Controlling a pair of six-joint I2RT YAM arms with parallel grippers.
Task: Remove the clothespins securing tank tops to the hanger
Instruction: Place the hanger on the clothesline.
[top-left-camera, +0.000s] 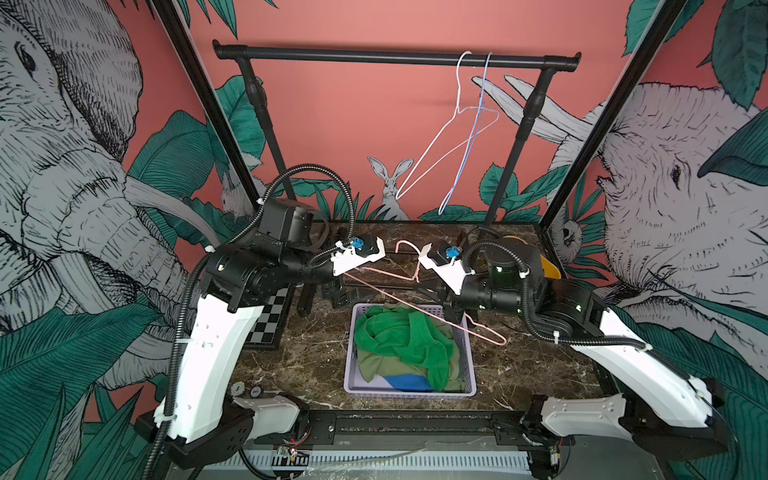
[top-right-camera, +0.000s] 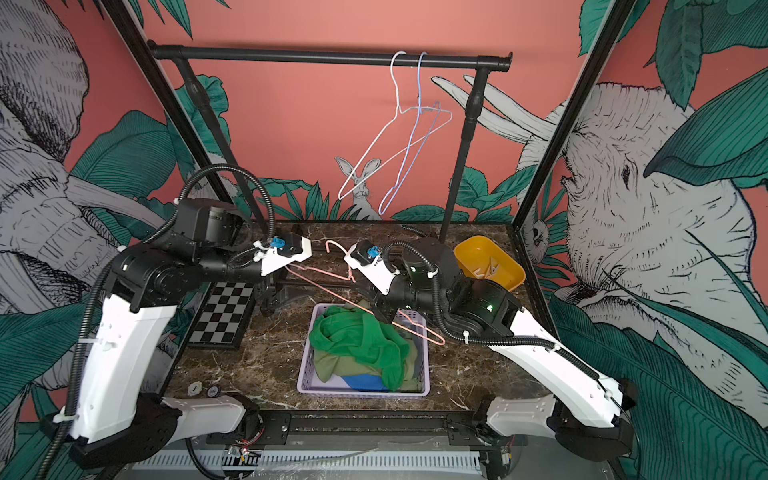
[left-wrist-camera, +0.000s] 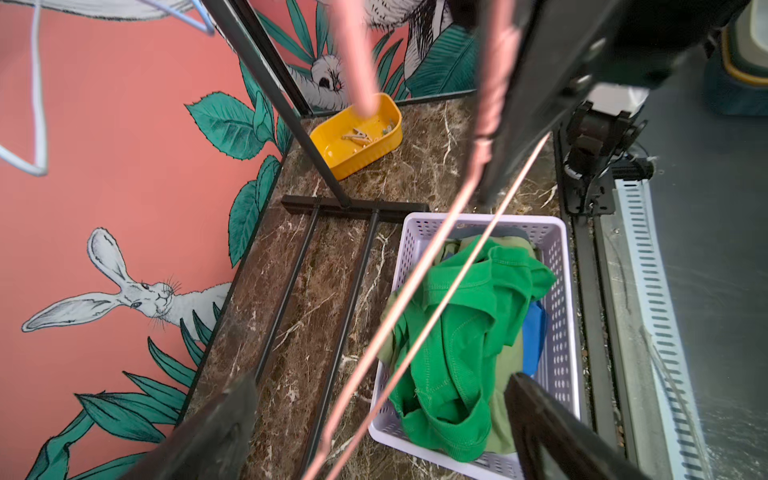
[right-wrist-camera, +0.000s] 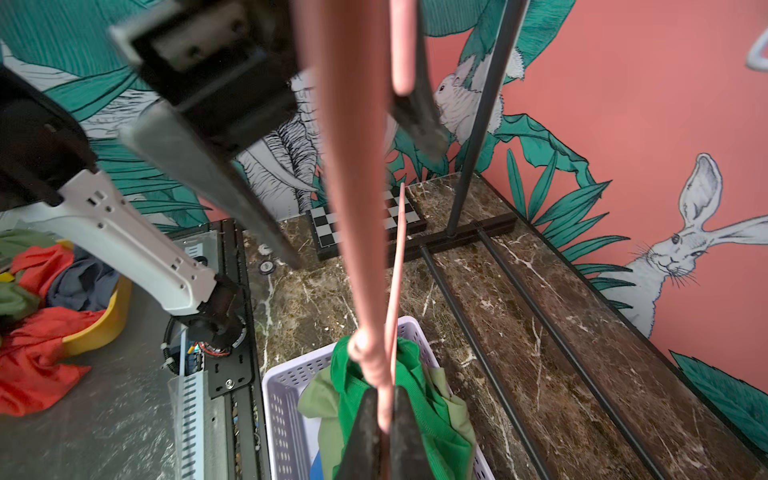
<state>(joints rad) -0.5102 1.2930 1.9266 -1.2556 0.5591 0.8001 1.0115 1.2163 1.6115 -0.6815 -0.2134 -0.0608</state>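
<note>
Setting: a marble table under a black clothes rail (top-left-camera: 395, 56), with two robot arms reaching in from the near edge.
Right gripper (right-wrist-camera: 384, 419): clenched on the pink hanger (right-wrist-camera: 353, 208), pinching the thin wire just below its twisted neck and holding it in the air over the table.
Left gripper (left-wrist-camera: 382, 380): released, with the jaws spread wide. The hanger's two wires appear to run between them without touching.
Hanger: bare, with no cloth and no clip visible on it. It slopes down so its far corner hangs past the basket.
Tank tops (top-left-camera: 399, 340): heaped in the lavender basket (top-left-camera: 409, 394) at the table's middle, bright green on top, olive and blue beneath.
Clothespins (left-wrist-camera: 359, 137): a few lie loose in the yellow tray (left-wrist-camera: 365, 162) at the back corner on the right arm's side.
Progress: judged at an early stage for this hanger.
Risk, slipping: only one pinch holds the smooth wire, so it could turn or slide in the jaws and drop.
Risk, snagging: if the left gripper moves off sideways, a finger could catch the wire and tug it loose.
Risk, dragging: the low corner could hook the green top and pull it out of the basket.
</note>
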